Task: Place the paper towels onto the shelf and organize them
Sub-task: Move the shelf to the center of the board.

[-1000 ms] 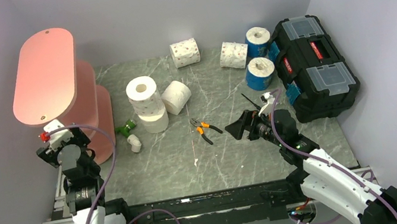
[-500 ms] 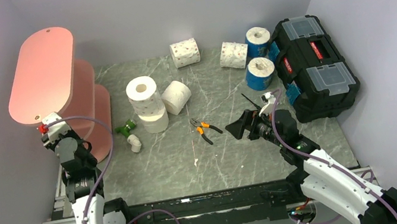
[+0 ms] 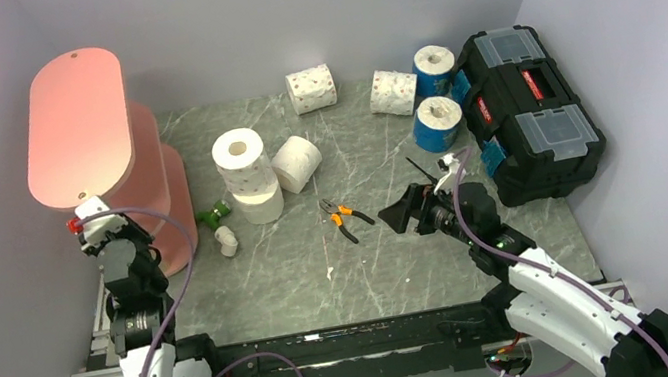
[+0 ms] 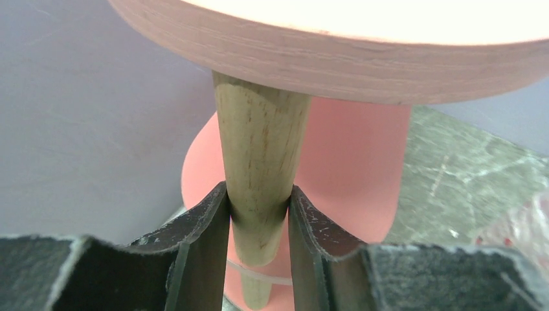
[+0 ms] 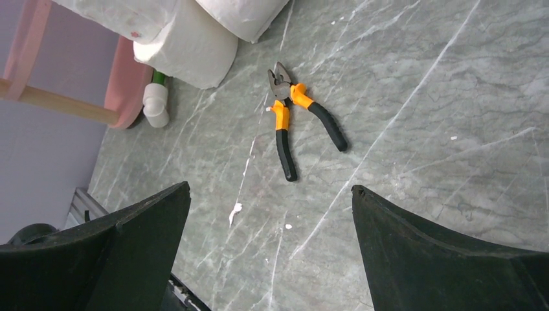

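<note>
The left gripper (image 4: 259,194) clamps a wooden post (image 4: 259,129) of the shelf (image 3: 76,118) at ten o'clock; the right gripper (image 5: 269,189) gapes empty. Shift it slowly, upright; it perhaps tilts.

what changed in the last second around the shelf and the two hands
The left hand closed on a wooden post of the shelf and now grips it; the shelf's top swayed slightly left, then back right. The right hand stayed open and still, and the paper towels, pliers and toolbox did not move.
</note>
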`<action>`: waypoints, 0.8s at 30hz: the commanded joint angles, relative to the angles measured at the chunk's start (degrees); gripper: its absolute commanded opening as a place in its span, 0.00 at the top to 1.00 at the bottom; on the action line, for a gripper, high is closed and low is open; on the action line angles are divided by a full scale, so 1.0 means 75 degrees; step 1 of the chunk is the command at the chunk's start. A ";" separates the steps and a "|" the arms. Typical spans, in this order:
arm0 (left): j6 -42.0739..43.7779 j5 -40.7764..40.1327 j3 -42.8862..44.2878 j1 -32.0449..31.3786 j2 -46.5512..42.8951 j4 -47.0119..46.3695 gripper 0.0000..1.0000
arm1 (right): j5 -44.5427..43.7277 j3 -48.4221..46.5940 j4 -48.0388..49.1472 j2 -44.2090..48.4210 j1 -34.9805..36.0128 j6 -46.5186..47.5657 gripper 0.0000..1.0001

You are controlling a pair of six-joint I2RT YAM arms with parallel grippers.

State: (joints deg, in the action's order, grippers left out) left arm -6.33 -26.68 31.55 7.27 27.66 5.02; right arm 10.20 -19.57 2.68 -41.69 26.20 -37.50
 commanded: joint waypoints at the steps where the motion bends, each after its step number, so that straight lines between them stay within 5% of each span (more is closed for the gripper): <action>1: -0.1203 0.1050 0.0211 -0.0796 -0.0156 0.1003 1.00 | -0.0199 -0.0469 0.0203 -0.0033 0.0034 -0.0050 0.03; 24: -0.3523 0.1375 0.0202 -0.2890 -0.0821 0.3012 1.00 | -0.0305 -0.1510 0.0000 -0.0683 0.0095 0.0053 0.03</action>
State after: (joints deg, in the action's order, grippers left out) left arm -23.40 -26.81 35.22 -11.66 21.85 18.57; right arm 8.80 -27.16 2.00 -45.69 26.35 -37.67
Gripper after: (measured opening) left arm 0.375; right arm 0.970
